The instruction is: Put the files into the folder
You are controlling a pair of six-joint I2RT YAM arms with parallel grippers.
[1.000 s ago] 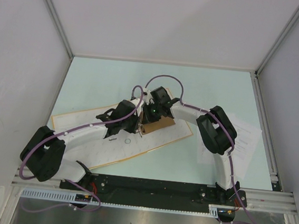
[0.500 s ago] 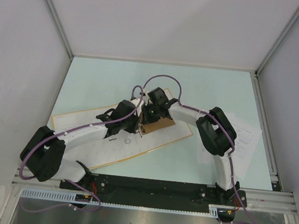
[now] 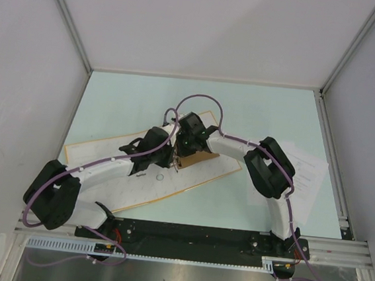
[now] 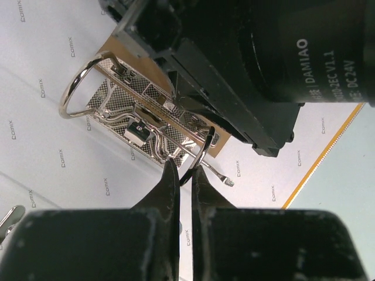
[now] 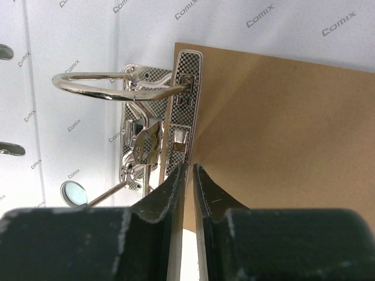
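the folder (image 3: 139, 190) lies open and flat on the table (image 3: 263, 114), left of centre. its whitish inside faces up and a thin orange edge shows along its near side. both arms reach in over its middle and meet at the metal ring clip (image 4: 140, 126), which sits on a brown card patch (image 3: 198, 158). the left gripper (image 4: 186, 172) comes in from the left. its 2 fingers (image 4: 171, 187) are pressed nearly together, and the wire of the near ring (image 4: 202, 149) runs down into the slim gap at their tips, so it looks pinched there. the far ring (image 4: 76, 88) stands free as a closed loop above the clip. in the left wrist view the right arm's black housing (image 4: 281, 58) fills the upper right, just beyond the clip. the right gripper (image 5: 189, 170) points down at the line where the clip's checkered plate (image 5: 184, 111) meets the brown card. its 2 fingers (image 5: 167, 196) are drawn together with only a thin slit between them, and i cannot tell whether they nip anything. the files (image 3: 307, 172) lie flat on the table at the far right. they are partly under the right arm's elbow, apart from the folder and not inside it.
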